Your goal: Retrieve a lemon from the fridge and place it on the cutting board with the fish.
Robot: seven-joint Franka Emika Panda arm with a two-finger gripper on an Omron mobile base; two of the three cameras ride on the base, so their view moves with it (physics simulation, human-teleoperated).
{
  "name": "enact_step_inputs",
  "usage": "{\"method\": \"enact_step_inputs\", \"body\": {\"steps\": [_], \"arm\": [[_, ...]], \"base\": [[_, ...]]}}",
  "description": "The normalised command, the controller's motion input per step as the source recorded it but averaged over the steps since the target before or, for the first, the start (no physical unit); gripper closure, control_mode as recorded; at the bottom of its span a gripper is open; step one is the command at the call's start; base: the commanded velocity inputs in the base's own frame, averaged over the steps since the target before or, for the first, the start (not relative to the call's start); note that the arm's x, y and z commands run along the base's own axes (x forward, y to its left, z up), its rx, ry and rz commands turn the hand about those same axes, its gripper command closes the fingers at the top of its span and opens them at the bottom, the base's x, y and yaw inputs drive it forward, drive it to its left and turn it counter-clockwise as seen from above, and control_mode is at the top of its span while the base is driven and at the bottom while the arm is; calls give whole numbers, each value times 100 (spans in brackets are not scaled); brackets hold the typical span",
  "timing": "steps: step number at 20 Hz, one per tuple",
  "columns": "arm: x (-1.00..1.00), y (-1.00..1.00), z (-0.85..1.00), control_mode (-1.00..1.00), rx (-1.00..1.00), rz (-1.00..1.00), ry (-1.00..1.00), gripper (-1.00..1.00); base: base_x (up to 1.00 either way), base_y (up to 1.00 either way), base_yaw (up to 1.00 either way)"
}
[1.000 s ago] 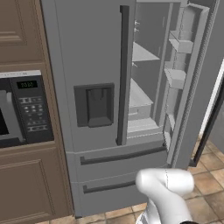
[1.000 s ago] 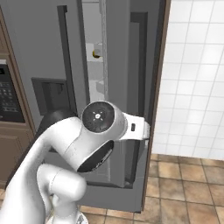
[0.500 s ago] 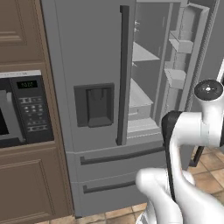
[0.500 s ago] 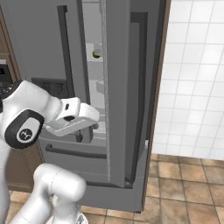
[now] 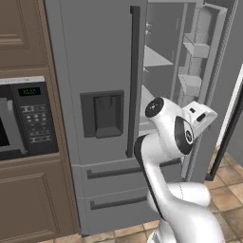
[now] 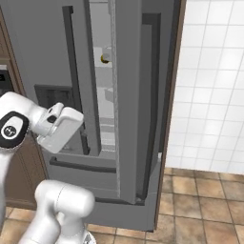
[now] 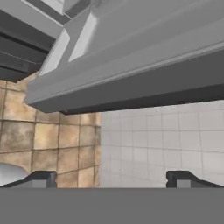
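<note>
The fridge [image 5: 95,57] stood with its right door [image 5: 209,71] swung open and its left door shut, pale shelves showing in the gap. In the left base view the arm's white wrist sat in front of that gap, at about the height of the dispenser recess [image 5: 102,114], with the microwave [image 5: 23,118] set in brown cabinets to the far left.

The right base view looked from the other side, along the edge of the open door [image 6: 128,95]. There the lemon [image 6: 104,58] appeared as a small yellow-orange spot high up inside the fridge, well above the arm's hand, which hung low and left beside the dispenser. The left base view did not make the fruit out among the shelves.

The hand view was rolled and looked past the grey underside of the fridge door [image 7: 131,57] toward the brown floor tiles [image 7: 48,140] and the white tiled wall [image 7: 166,140]. The tool [image 7: 112,178] had its two dark fingertips [image 7: 41,178] spread wide apart at the bottom corners, with nothing between them.
</note>
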Motion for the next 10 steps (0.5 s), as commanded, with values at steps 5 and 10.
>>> {"method": "enact_step_inputs", "body": {"steps": [5,10], "arm": [[91,-1,-29,-100,0,5,-3,-100],[98,0,-46,-100,-1,8,0,-100]], "base": [[0,0,0],[0,0,0]]}}
